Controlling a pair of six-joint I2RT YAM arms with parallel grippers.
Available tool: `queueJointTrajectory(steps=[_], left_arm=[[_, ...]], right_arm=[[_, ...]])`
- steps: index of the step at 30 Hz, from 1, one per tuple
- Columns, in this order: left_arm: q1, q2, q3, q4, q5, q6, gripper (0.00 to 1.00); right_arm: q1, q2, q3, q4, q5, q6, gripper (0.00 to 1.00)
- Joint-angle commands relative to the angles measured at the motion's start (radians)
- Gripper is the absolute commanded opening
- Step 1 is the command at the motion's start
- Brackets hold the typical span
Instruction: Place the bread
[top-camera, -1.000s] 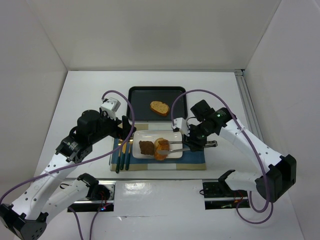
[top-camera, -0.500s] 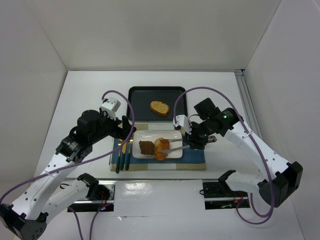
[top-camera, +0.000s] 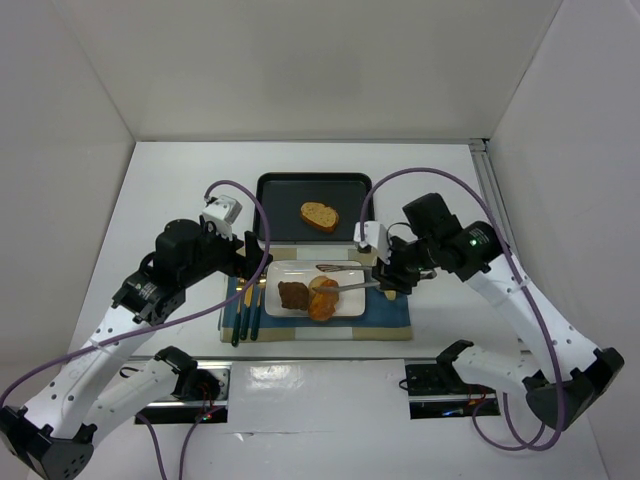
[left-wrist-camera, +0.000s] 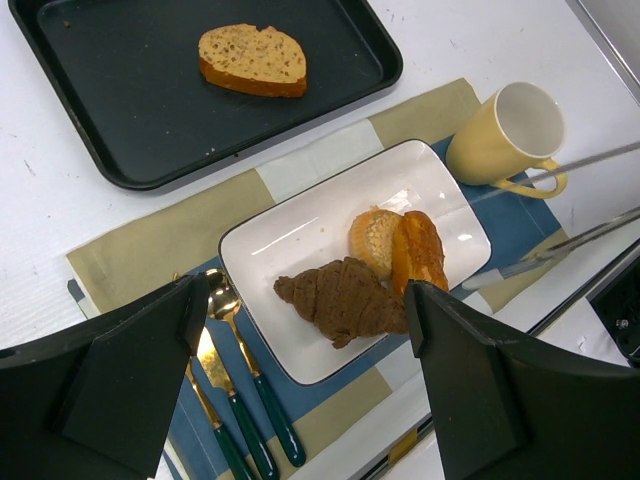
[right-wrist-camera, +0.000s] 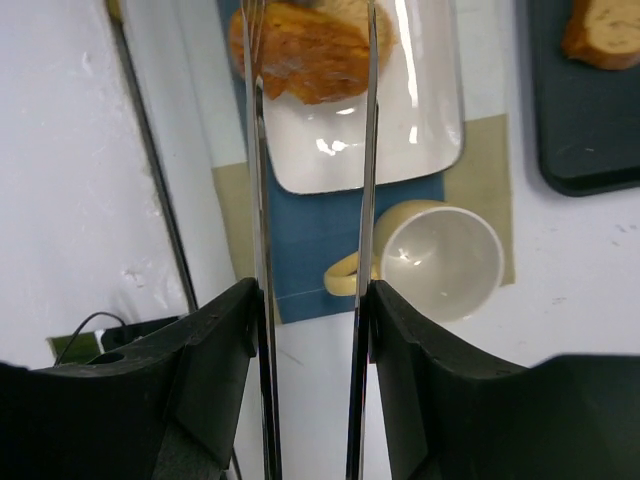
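Quick count: one tray (left-wrist-camera: 150, 130) with one bread slice (left-wrist-camera: 252, 60), one plate (left-wrist-camera: 300, 240) with three pastries (left-wrist-camera: 345, 298), one mug (left-wrist-camera: 505, 135), three cutlery (left-wrist-camera: 240, 380) pieces, one placemat (left-wrist-camera: 130, 250), one tongs (left-wrist-camera: 545, 252).

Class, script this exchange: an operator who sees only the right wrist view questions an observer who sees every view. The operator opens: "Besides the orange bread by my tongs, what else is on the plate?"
Observer: A dark brown croissant lies on the white plate, touching the orange rolls.
Operator: Past my tongs I glimpse a slice. Is the black tray holding more?
Observer: No, it holds only that one slice.
Operator: Where is the left gripper?
Observer: Open and empty, beside the plate's far end from your mug.
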Motion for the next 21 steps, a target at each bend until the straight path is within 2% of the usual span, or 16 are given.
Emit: queueJointTrajectory(steps=[1,6,8,9,15,21], left_arm=[[-0.002,-0.004,0.007,0.027,-0.006,0.007,0.98],[-0.002,-0.004,0.007,0.027,-0.006,0.016,0.98],[-0.002,-0.004,0.007,0.027,0.003,0.016,0.98],[-0.002,-0.004,0.007,0.027,0.003,0.016,0.98],[-0.002,-0.013,0.007,0.027,0.012,0.016,0.98],[-0.002,-0.013,0.007,0.027,0.032,0.016,0.98]], right_arm=[[-0.037,-0.071,0.054,0.113,0.031,0.052,0.56],[-0.243,-0.135,-0.044,0.470,0.217,0.122,0.56],[-0.317,-0.135,-0.132,0.588,0.283,0.159,0.58],[-0.393,-0.135,-0.162,0.701,0.298,0.174,0.58],[-0.644,0.090,-0.319,0.950,0.311,0.250,0.58],[-0.715,0.318,-0.374,1.100,0.383,0.291,0.56]])
